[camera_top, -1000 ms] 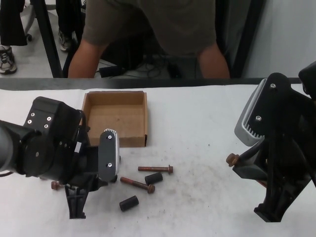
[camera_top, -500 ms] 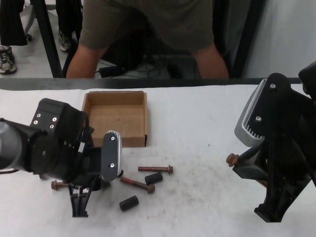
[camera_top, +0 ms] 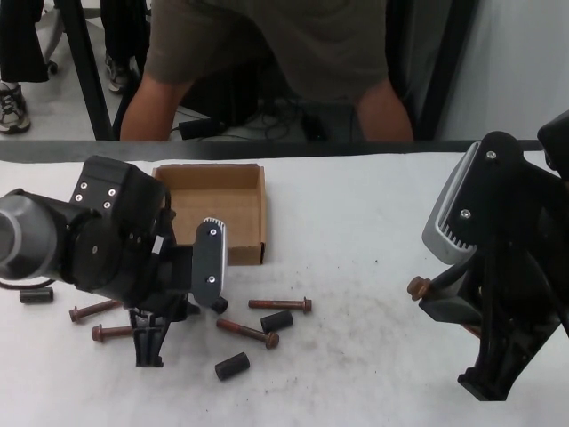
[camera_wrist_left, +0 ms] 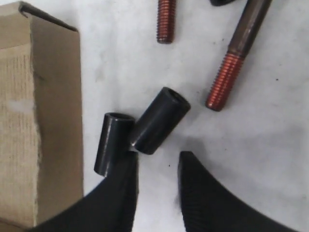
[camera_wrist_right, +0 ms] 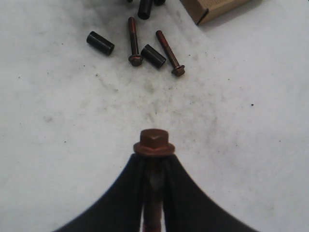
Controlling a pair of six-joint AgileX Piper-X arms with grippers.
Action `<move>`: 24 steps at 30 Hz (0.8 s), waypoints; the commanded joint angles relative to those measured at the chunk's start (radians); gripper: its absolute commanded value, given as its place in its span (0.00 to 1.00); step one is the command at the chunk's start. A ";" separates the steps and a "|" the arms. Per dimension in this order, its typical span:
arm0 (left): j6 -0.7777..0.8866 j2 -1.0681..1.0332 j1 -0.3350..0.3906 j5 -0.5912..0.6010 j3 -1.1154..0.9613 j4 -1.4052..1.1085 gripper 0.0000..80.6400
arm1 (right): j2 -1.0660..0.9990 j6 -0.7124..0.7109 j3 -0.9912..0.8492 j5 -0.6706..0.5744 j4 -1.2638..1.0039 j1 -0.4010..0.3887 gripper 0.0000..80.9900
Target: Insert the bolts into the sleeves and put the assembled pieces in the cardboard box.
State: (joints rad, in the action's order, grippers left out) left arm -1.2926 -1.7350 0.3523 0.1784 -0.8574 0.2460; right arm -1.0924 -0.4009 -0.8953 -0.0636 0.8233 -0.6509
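bolts and sleeves all lie apart right now, not one pair mated that i can see! the cardboard box (camera_top: pixel 252 209) sits at the far side of the desk (camera_top: pixel 356 222), floor bare, no assembled piece showing in it. over on the right, the right jaws are pinching a held bolt (camera_wrist_right: pixel 153 141) by the shank, head poking out past the tips, up off the desk and well apart from the pile. the left jaws are spread, hanging low just beside the cardboard box, and look at that, two sleeves touching each other right at the tips: the tilted sleeve (camera_wrist_left: pixel 159 121) lies roughly in line with the gap, while the second sleeve (camera_wrist_left: pixel 113 140) runs along beside the box with one fingertip (camera_wrist_left: pixel 120 188) at its end. loose on the desk: a far bolt (camera_top: pixel 280 304) and a near bolt (camera_top: pixel 247 333) with a middle sleeve (camera_top: pixel 276 321) between them, a front sleeve (camera_top: pixel 231 366) closer to the camera, two outer bolts (camera_top: pixel 93 310) on the left arm's outer side, and a stray sleeve (camera_top: pixel 36 294) out past them. by my reckoning we're at the very start: one bolt in hand, a sleeve not yet picked, then the mating, the drop in the box, and every other pair left to do.
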 commanded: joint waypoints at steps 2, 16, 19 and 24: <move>-0.044 -0.009 0.012 0.017 -0.008 0.005 0.35 | 0.013 -0.003 0.000 -0.010 -0.005 0.003 0.00; -0.152 -0.009 0.019 0.024 -0.008 -0.073 0.35 | 0.013 -0.002 0.000 -0.010 -0.014 0.003 0.00; -0.152 -0.011 0.019 0.026 -0.009 -0.070 0.35 | 0.013 -0.002 0.000 -0.010 -0.014 0.003 0.00; -0.152 -0.011 0.019 0.034 -0.009 -0.049 0.35 | 0.013 -0.002 0.000 -0.010 -0.014 0.003 0.00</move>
State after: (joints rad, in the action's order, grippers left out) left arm -1.4362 -1.7350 0.3639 0.2019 -0.8592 0.1909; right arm -1.0924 -0.4009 -0.8953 -0.0636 0.8233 -0.6509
